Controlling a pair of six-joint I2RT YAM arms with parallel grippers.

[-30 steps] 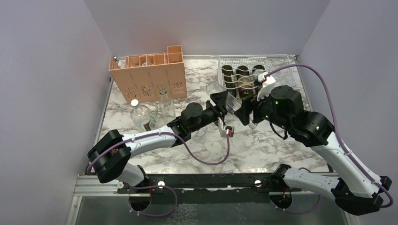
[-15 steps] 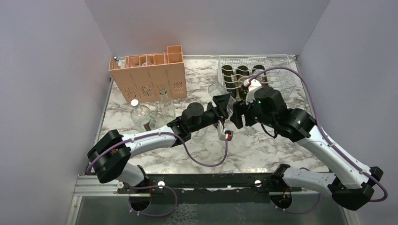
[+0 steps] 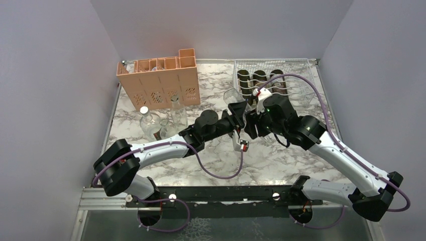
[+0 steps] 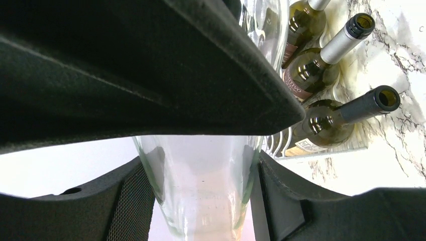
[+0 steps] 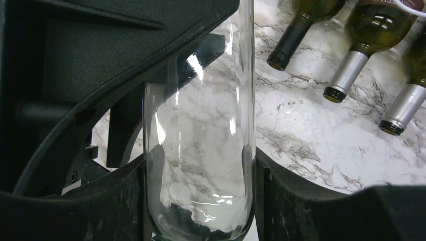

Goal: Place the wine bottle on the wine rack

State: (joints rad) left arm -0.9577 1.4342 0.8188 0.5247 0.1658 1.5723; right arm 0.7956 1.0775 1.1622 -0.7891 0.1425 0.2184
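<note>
Wine bottle (image 3: 230,94), clear glass, hangs off the table in the middle of the top view, lower left of the wine rack (image 3: 301,66) and not on it yet; the left gripper (image 3: 241,109) pinches it, fingers (image 4: 133,206) pressed to both flanks in the left wrist view; a second ago the right gripper (image 3: 252,123) stood spread wide further right, by the rack's front edge; since then it has swung left to the bottle and drawn its jaws in; its fingers (image 5: 281,201) now lie against the glass on either side in the right wrist view, so it reads as pinching the bottle too; the bottle and left arm have barely shifted; judgement: this is a mid-air handover, both claws on one bottle; the left would need to let go before the right can carry it to the rack; three dark bottles (image 3: 258,80) fill the rack's left cradles, the cradles on its right look free; smooth glass could slip if the left releases before the right grip is firm; peach crate (image 3: 161,83) at upper left, and the spare clear bottles (image 3: 150,123) below it, are not involved.
</note>
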